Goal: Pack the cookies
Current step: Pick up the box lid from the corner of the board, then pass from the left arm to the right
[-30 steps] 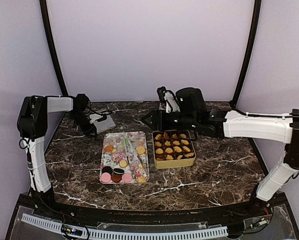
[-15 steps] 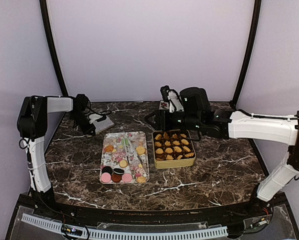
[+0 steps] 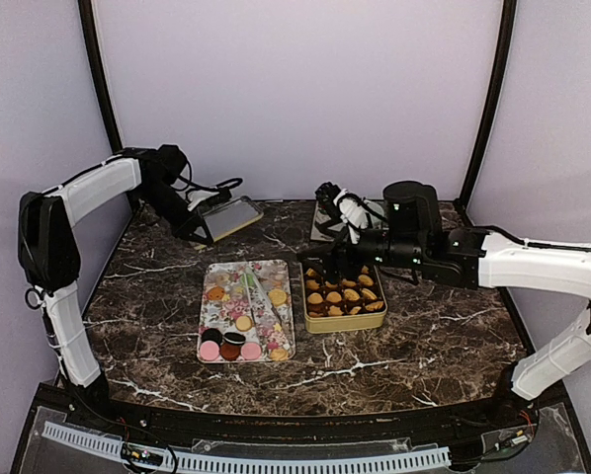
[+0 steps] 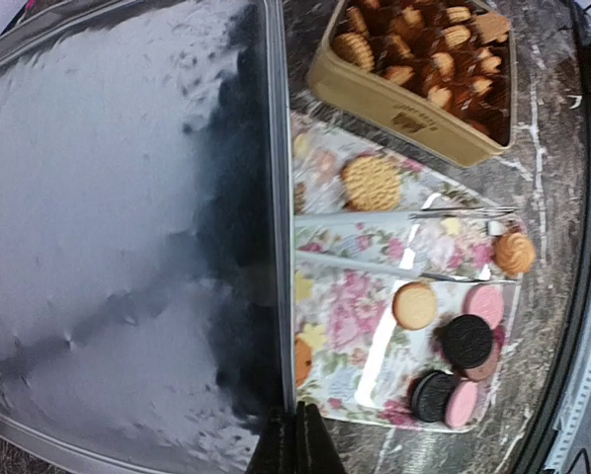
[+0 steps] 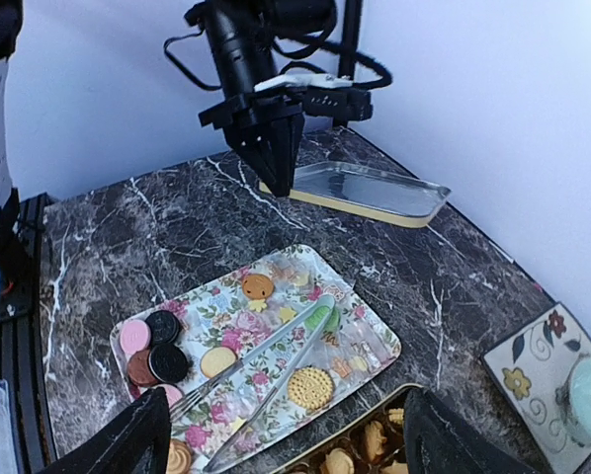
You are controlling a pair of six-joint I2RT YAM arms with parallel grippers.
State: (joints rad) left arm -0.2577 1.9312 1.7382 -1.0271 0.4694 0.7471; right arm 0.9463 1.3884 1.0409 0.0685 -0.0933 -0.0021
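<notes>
So compared with a second ago, the lid (image 3: 231,214) has been picked up off its spot at the left of the surface (image 3: 424,336) and carried up and further back. It's pinched by its edge in the left claw (image 3: 197,227), whose jaws are clamped tight on the rim with no gap to be seen in the left wrist view. The lid is held at a slight tilt, silver inside facing up. The right claw (image 3: 335,265) has been swung round from behind the gold tin (image 3: 347,322) and is now parked over the tin's far end. Its jaws are spread wide, wider than before, and nothing is held between them. As for the cookies (image 3: 343,291), the golden ones are packed in rows in the tin right below the right claw. The rest, pink, dark and tan discs, are scattered on the flowery tray (image 3: 238,281) just to that claw's left, with a pair of tongs (image 3: 266,296) lying across it. Both lots are well apart from the left claw, nearer than it and off to its right.
</notes>
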